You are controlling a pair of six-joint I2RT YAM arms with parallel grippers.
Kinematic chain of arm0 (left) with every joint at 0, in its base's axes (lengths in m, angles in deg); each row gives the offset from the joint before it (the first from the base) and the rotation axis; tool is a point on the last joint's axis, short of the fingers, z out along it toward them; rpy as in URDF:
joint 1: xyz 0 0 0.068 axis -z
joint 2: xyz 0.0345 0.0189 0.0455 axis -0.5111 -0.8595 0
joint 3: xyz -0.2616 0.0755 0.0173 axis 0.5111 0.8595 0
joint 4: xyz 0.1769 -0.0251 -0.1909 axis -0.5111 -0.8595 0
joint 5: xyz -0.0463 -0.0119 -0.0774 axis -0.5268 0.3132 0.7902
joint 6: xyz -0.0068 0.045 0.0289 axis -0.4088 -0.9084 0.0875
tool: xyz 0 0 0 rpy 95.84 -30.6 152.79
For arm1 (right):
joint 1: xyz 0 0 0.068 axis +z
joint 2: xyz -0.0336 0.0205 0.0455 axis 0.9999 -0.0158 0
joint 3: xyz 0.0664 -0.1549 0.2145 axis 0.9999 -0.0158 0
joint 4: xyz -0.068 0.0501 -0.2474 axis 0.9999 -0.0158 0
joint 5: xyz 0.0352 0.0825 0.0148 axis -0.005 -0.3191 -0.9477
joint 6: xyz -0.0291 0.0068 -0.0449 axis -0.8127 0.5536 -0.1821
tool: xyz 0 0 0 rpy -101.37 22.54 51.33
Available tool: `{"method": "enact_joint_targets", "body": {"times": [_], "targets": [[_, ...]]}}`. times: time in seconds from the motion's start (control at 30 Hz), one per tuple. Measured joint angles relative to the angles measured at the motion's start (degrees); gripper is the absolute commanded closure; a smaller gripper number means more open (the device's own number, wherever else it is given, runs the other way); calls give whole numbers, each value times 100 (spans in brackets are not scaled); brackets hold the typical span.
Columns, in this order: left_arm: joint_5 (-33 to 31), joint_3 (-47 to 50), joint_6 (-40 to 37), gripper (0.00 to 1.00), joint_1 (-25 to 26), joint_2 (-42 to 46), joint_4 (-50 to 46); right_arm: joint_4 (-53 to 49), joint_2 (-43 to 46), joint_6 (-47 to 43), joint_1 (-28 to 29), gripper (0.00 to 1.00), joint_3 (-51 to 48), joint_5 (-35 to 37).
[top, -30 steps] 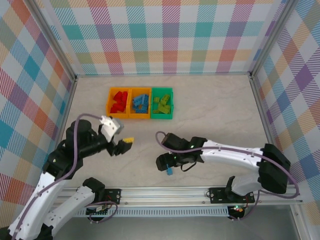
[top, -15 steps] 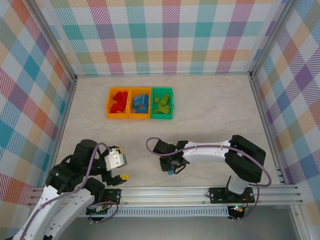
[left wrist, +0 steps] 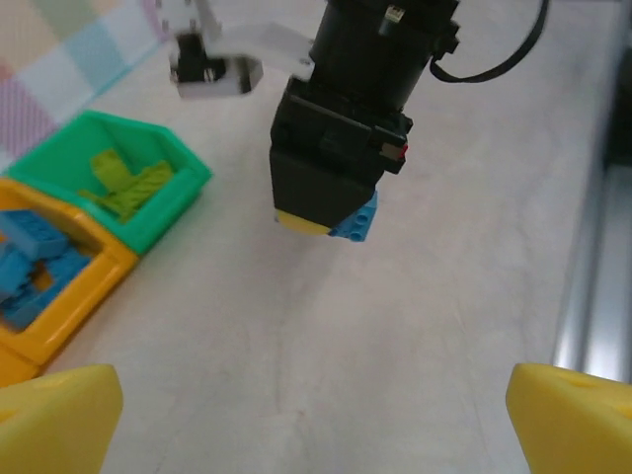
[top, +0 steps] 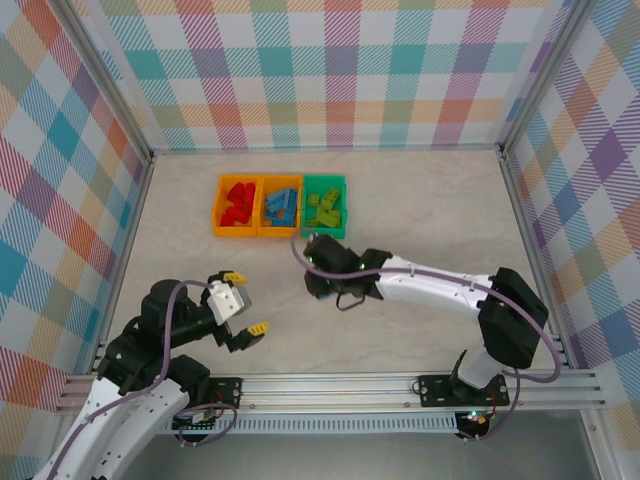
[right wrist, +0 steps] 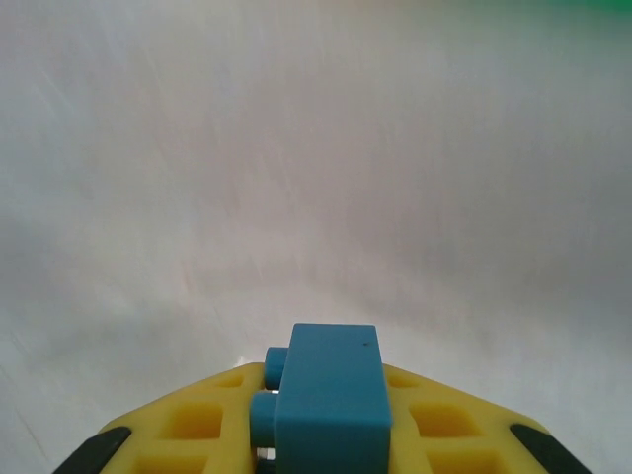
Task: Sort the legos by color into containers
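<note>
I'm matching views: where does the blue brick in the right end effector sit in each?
Top external: hidden under the right end effector, before the green bin.
Left wrist: blue brick, centre, at that end effector's tip.
Right wrist: brick bottom centre, between yellow fingers.
Shared landmark: the right end effector.

Bins: three small open-topped plastic bins stand in a touching row at the back left of the pale bench: left orange bin, middle orange bin, green bin on the right.
Contents: red studded bricks lie in the left bin, light blue bricks in the middle, lime green bricks in the right.
Right pincer: just in front of the green bin, with a small light blue brick between its fingers.
Left pincer: near the front left edge, well apart from the bins, left of the right pincer.
</note>
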Motion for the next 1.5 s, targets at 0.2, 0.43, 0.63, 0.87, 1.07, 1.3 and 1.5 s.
{"method": "enact_joint_targets", "body": {"times": [0.2,0.43,0.63,0.87,1.07,1.3,1.5], "targets": [[-1751,269,1139,0,0,-133,866,911,-1082,-730,-831,78,1327,-168],[-2774,446,1753,0,-7,-319,1045,1056,-2673,-1180,-1294,77,2981,-398],[-2938,446,1821,0,-7,-485,1156,796,-3786,-1329,-1386,68,4610,-656],[-3075,520,2291,0,-11,-544,1384,-105,-4697,-1488,-1386,55,6269,-826],[-3886,977,3370,0,-31,-846,2085,-330,-4236,-1781,-1386,53,5637,-809],[-4708,1141,3788,0,-455,-1856,2911,339,-1338,-2055,-1508,36,2116,-437],[-5082,1458,3620,0,-876,-2715,3860,1357,1897,-2107,-1985,1,-813,479]]}}
